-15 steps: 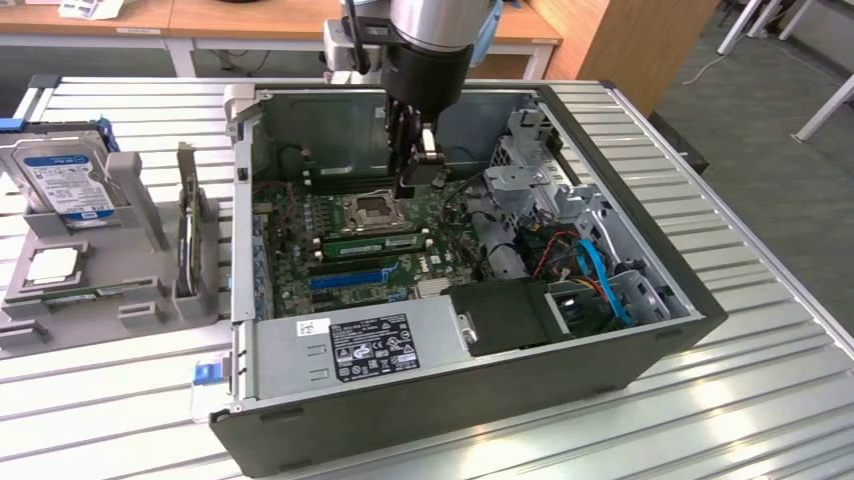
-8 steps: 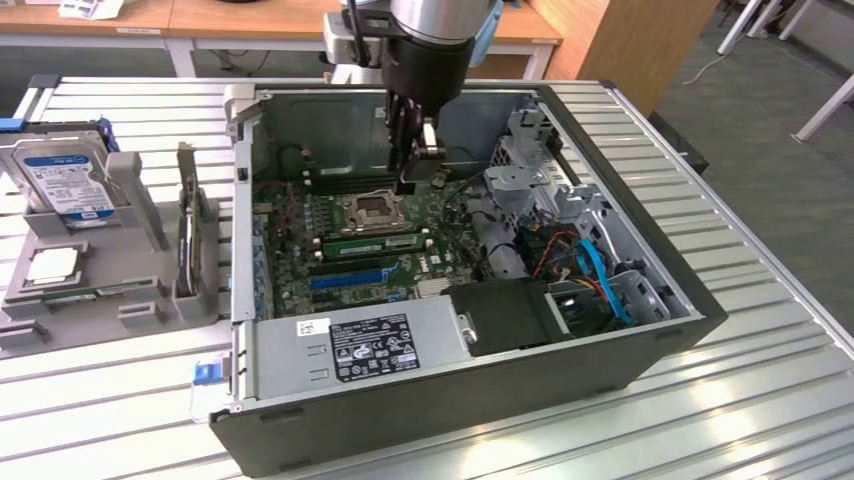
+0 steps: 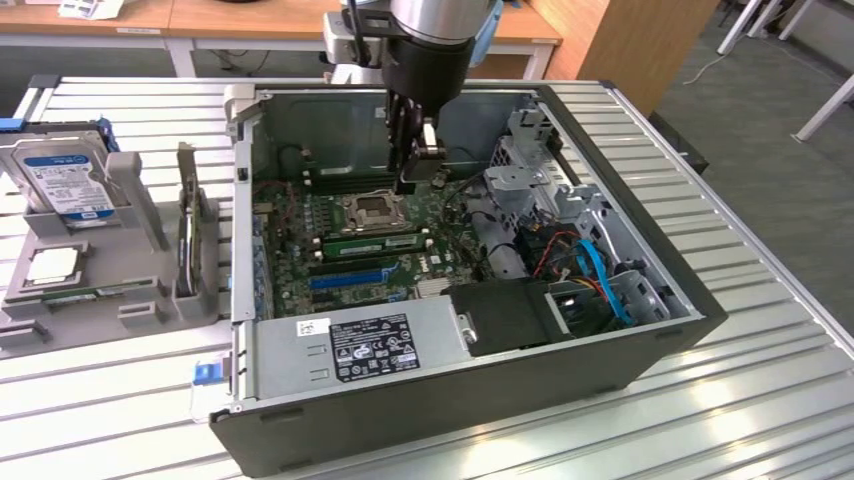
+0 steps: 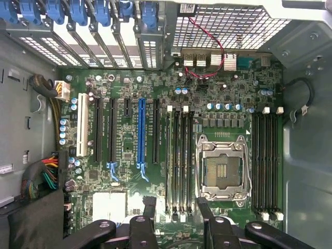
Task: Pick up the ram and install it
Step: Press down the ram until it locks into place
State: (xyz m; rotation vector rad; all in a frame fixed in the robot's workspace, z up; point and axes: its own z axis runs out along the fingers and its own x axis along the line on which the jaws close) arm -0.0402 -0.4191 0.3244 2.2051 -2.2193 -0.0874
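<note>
Gripper jaws wide, nothing held, hanging inside the open PC case above the motherboard. Ram is a green stick standing on edge in the slot bank just beside the CPU socket. It sits below the fingers and apart from them; in the wrist view they straddle that bank.

Counts:
- 1 ram on the board
- 1 socket
- 2 banks of memory slots
- 1 blue expansion slot
- 1 hard drive and 1 processor chip, both in the grey fixture at the exterior view's left
</note>
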